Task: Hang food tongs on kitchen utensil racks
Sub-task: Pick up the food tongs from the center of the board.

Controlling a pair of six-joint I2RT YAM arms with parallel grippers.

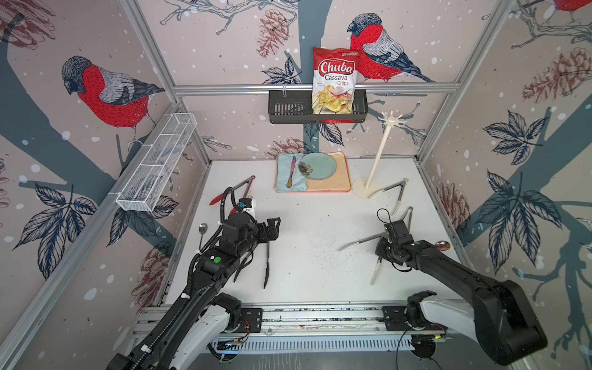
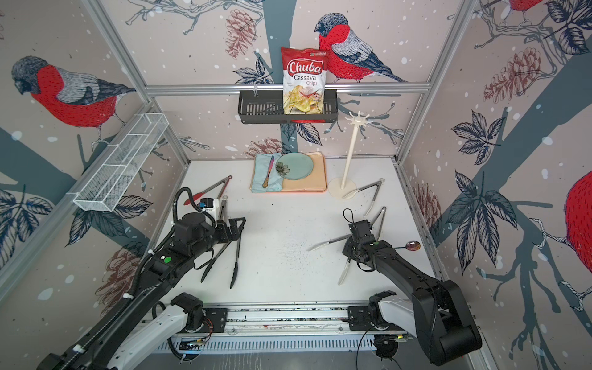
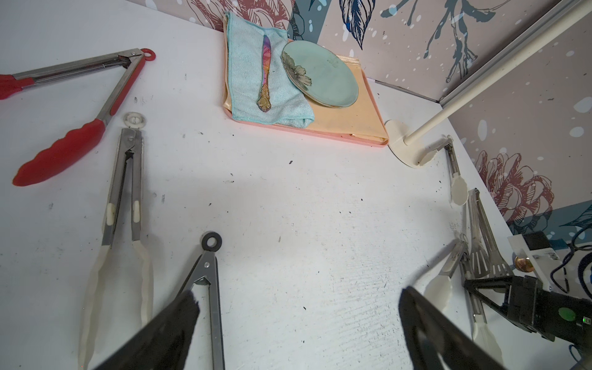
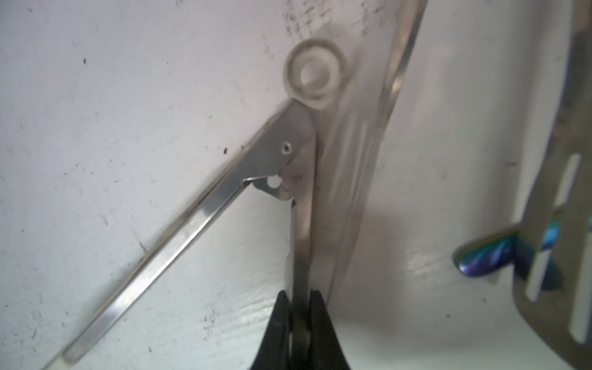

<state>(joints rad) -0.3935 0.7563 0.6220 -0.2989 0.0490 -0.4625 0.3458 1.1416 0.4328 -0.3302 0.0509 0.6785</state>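
Tongs tally: six counted, all on the table [image 1: 320,224], zero on hooks. The utensil rack [image 1: 378,157] stood at the back right, and its crown of hooks was bare in both top views.

Right gripper [image 4: 299,298] was clamped on one steel arm of the white-tipped open tongs [image 1: 362,241], a short way below the hinge. The loop end pointed away from the claw in the right wrist view. I couldn't tell whether that pair was off the surface or just pinched in place. It sat front right, well apart from the rack.

Left gripper [image 3: 296,310] was spread wide and empty, hovering by the loop end of the black-tipped tongs [image 1: 267,266].

Other pairs:
- red-tipped tongs [image 3: 64,153], splayed open, far left
- white-tipped, partly open tongs [image 3: 129,142], just beside the red ones
- bare steel slotted tongs [image 3: 477,217], next to the right arm
- white-tipped tongs by the rack [image 1: 386,189], with one tip at the edge of the rack's base

My read was that the job was at the first grasp and nothing was delivered. What remained was to lift the gripped pair, carry it to the crown, thread the loop over a hook, and then repeat for the other five. Gripping low on one arm would likely let the pair swing, so lining up the loop looked fiddly.
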